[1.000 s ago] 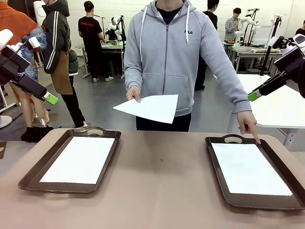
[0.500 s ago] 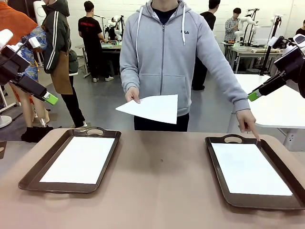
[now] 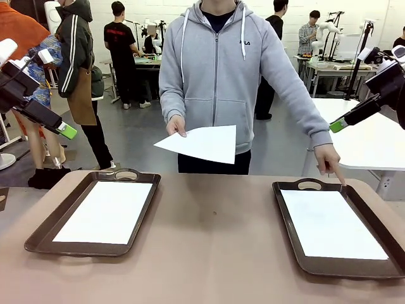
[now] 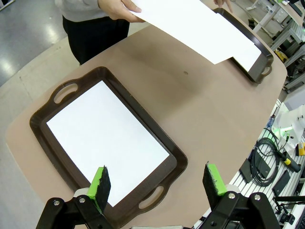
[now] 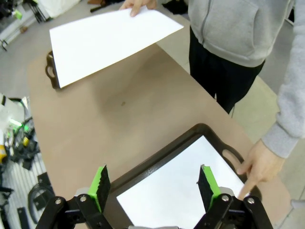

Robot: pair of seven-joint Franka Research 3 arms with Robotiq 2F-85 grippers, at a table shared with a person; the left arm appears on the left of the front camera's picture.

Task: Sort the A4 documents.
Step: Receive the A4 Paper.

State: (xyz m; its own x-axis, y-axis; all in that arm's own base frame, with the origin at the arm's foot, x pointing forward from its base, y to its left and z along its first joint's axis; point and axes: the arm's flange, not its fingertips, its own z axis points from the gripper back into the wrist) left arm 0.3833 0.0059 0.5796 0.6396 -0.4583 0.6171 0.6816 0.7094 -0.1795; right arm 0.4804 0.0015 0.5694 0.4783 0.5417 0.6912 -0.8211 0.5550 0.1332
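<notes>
Nearby, two trays [image 3: 136,201] each hold a sheet [image 3: 109,211].

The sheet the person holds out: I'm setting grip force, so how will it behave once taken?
The sheet probably flops: held by one hand at an edge, it looks thin. Likely very light, so a gentle pinch should do. It may crease or slip if only a corner is pinched.

You saw the held sheet [image 4: 200,29] cover part of the far tray [image 4: 259,67] in the left wrist view. The right tray [image 3: 354,269] ran off the front picture's right edge. Any print on the A4 documents [image 3: 107,212] was too faint to read.
</notes>
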